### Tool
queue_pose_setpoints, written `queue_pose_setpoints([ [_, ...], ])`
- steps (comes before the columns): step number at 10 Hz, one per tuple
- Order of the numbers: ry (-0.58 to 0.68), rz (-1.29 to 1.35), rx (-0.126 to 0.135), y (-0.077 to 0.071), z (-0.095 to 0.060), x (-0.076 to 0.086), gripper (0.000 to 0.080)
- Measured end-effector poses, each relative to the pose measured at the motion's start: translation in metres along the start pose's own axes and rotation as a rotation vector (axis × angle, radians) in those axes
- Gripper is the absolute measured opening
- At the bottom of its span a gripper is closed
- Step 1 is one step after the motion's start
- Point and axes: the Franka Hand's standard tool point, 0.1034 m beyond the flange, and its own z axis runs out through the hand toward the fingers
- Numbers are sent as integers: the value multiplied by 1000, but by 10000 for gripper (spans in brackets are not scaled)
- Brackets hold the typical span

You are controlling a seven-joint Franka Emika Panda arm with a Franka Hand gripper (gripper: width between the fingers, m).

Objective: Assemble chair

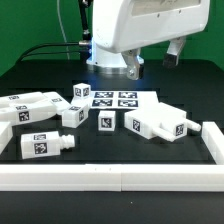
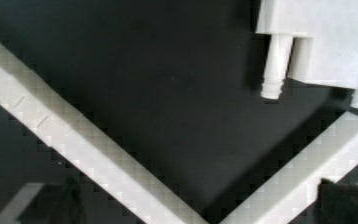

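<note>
The long white border rail (image 1: pixel 110 178) fences the black table (image 1: pixel 190 100), and its corner lies beneath me. The chair's parts lie loose and unjoined: a slab (image 1: pixel 25 106) at the exterior view's left, a pegged chair back near that corner, small cubes (image 1: pixel 105 122) beside the marker board (image 1: pixel 112 98). My claw (image 2: pixel 190 203) hangs spread wide, empty. I judge the chair back light, stiff and slick; I'd pinch its flat sides, not its thin pegs (image 2: pixel 270 78).

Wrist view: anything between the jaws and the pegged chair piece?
Only the raised border rail. The pegged piece lies on bare black table inside the angle of the border rail; the open jaws hang over that rail, the only thing near their path.
</note>
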Motion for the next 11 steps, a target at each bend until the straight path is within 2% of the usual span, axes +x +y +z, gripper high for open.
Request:
queue_pose_setpoints([
  [4, -8, 0, 7, -1, 1, -1, 650],
  [5, -11, 16, 15, -1, 2, -2, 650],
  [6, -22, 92, 41, 1, 6, 0, 650],
  [7, -26, 153, 46, 0, 14, 6, 650],
  [9, -1, 164, 31, -5, 24, 20, 650],
  [10, 14, 158, 21, -3, 24, 21, 650],
  [11, 12, 158, 22, -3, 25, 21, 650],
])
